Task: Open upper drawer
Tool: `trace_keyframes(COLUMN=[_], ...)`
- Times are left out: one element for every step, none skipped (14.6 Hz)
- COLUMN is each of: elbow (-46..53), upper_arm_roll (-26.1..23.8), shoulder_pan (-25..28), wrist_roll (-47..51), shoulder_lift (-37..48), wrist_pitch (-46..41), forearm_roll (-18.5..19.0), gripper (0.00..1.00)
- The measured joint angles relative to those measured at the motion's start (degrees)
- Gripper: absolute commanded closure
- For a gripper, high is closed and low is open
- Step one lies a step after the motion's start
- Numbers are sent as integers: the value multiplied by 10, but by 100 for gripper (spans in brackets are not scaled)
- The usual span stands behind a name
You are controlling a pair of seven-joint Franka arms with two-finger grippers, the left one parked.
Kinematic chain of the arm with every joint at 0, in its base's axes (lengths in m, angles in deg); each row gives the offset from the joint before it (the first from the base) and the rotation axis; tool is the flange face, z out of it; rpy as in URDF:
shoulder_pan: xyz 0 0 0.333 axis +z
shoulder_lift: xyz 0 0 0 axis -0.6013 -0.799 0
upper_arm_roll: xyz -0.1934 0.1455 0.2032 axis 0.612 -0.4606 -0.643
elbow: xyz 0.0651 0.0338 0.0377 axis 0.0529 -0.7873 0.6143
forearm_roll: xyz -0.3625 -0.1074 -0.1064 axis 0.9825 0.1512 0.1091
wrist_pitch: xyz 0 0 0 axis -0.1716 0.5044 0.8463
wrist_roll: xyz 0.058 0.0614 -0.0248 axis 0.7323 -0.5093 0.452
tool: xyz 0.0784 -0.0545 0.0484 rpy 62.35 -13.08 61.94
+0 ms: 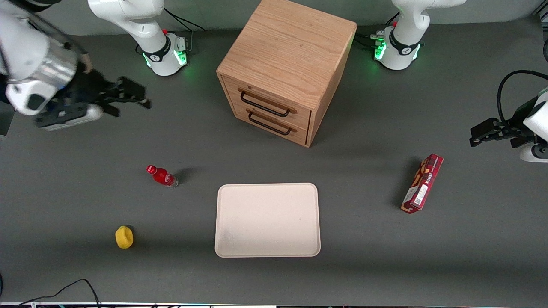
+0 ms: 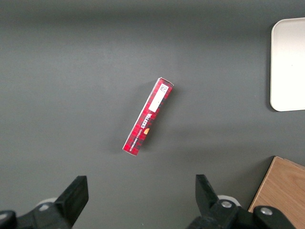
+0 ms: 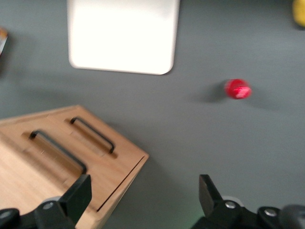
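The light oak cabinet (image 1: 287, 47) stands at the middle of the table, far from the front camera. Its upper drawer (image 1: 274, 99) is closed, with a long black bar handle (image 1: 264, 104); the lower drawer (image 1: 276, 128) below it is closed too. In the right wrist view the upper drawer's handle (image 3: 58, 150) and the lower one (image 3: 93, 134) both show. My right gripper (image 1: 139, 95) is open and empty. It hangs above the table toward the working arm's end, well apart from the cabinet. In the right wrist view the gripper (image 3: 143, 193) is beside the cabinet's corner.
A white tray (image 1: 267, 188) lies nearer the front camera than the cabinet. A red bottle (image 1: 162, 176) and a yellow object (image 1: 124, 237) lie toward the working arm's end. A red box (image 1: 422, 183) lies toward the parked arm's end.
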Motion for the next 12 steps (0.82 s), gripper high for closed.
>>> trace_keyframes(elbow=[0, 0, 0, 0, -1, -1, -1, 0, 0, 0, -1, -1], upper_arm_roll=[-30, -61, -88, -110, -127, -138, -147, -154, -163, -174, -184, -194], shoulder_pan=[1, 2, 4, 5, 6, 7, 6, 6, 6, 7, 8, 10], wrist_roll=[-11, -28, -54, -92, -130, -161, -181, -193, -199, -202, -202, -203], shoulder_lift=[-9, -20, -34, -51, -68, -85, -104, -122, -140, -158, -175, -193], wrist_pitch=[0, 0, 0, 1, 2, 3, 10, 21, 38, 57, 72, 86], forearm_roll=[-4, -5, -6, -7, -7, -10, -17, -25, -29, -31, -31, -31], gripper=[0, 0, 0, 0, 0, 0, 0, 0, 0, 0, 0, 0])
